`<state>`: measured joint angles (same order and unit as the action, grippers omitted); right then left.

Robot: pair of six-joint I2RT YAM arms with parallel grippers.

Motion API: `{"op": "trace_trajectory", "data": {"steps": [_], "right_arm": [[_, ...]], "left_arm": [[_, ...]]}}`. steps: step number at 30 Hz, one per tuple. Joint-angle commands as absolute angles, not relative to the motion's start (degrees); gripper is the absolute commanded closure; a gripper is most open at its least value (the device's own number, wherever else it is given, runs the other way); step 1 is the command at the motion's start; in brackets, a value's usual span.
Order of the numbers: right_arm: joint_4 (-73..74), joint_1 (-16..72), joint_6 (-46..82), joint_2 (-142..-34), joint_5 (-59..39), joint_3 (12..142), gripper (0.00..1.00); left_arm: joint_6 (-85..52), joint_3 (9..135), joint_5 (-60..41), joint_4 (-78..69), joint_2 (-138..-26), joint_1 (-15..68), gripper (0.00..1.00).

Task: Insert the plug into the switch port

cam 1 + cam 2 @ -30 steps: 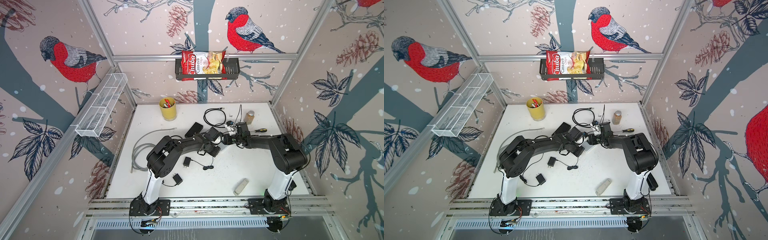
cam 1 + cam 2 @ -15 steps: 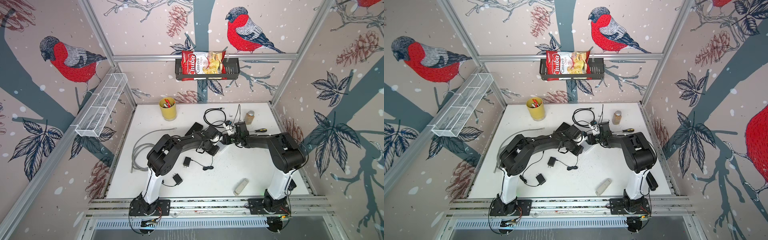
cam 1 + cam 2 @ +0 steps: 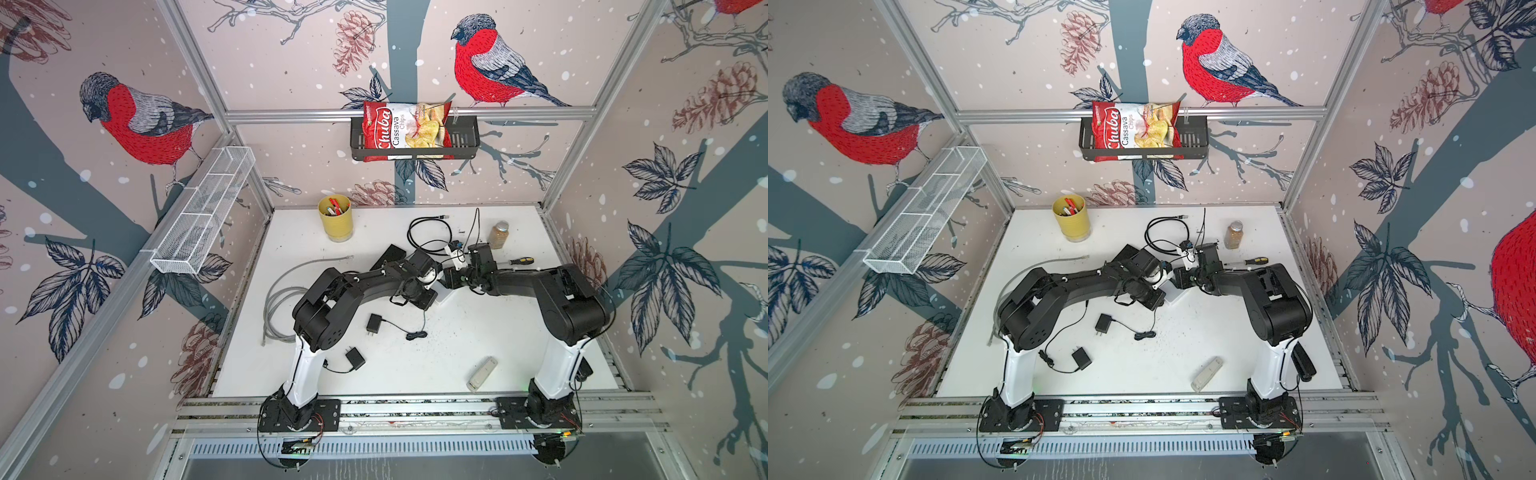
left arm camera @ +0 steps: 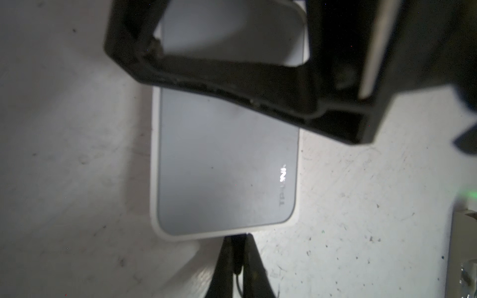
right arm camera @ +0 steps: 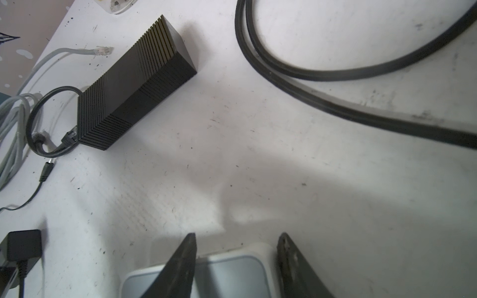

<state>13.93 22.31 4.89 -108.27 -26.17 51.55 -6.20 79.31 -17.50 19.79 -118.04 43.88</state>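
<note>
The switch (image 4: 224,165), a flat pale box with rounded corners, lies flat on the white table (image 3: 457,345) near its middle, under the place where the two arms meet; in both top views only a white corner of it (image 3: 444,296) (image 3: 1174,296) peeks out below the wrists

The left gripper (image 4: 237,238) is closed, its two fingers (image 4: 224,263) pinched together on the plug (image 4: 237,260), a small dark piece with a thin black lead trailing back between them. The plug's tip sits right at the middle of the switch's short edge, touching or nearly touching it; whether it has entered a port cannot be told

The right gripper (image 5: 238,236) comes in over the opposite end of the switch with its fingers (image 5: 180,265) clearly apart. In the right wrist view the switch (image 5: 232,273) shows between them, one finger lying over its top and the other along the short edge away from the plug. Whether either presses on the casing cannot be told

Beyond that gripper a black ribbed box (image 5: 134,85) and a looped black cable (image 5: 335,72) rest on the table, well apart from the switch
</note>
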Motion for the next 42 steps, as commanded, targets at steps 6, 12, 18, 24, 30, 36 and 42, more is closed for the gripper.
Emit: {"op": "trace_trajectory", "data": {"steps": [6, 12, 18, 24, 30, 36, 42], "right_arm": [[-1.34, 24.65, 5.32, -109.30, -38.48, 51.08, 0.50], [-1.04, 24.75, 6.57, -109.54, -36.63, 50.71, 0.50], [-0.23, 19.36, 12.73, -111.84, -30.30, 51.78, 0.48], [-1.70, 17.43, 15.09, -111.50, -24.62, 53.50, 0.43], [-1.88, 16.67, 15.85, -110.53, -22.90, 53.44, 0.41], [-1.91, 16.52, 16.07, -109.81, -22.92, 53.69, 0.40], [-1.89, 16.69, 15.79, -110.04, -23.35, 53.90, 0.40]], "left_arm": [[-7.21, 80.80, -15.73, -1.89, -118.78, 43.59, 1.00], [-7.67, 81.16, -14.89, -2.89, -118.22, 43.55, 1.00], [-6.03, 77.76, -14.56, 0.18, -115.75, 43.58, 0.90], [-5.47, 71.80, -12.78, 1.01, -112.07, 43.50, 0.70], [-5.31, 68.22, -11.75, 2.29, -108.23, 42.73, 0.61], [-5.69, 62.71, -13.34, 1.13, -105.48, 42.80, 0.59], [-5.97, 63.11, -11.02, 1.24, -107.47, 45.46, 0.55]]}}
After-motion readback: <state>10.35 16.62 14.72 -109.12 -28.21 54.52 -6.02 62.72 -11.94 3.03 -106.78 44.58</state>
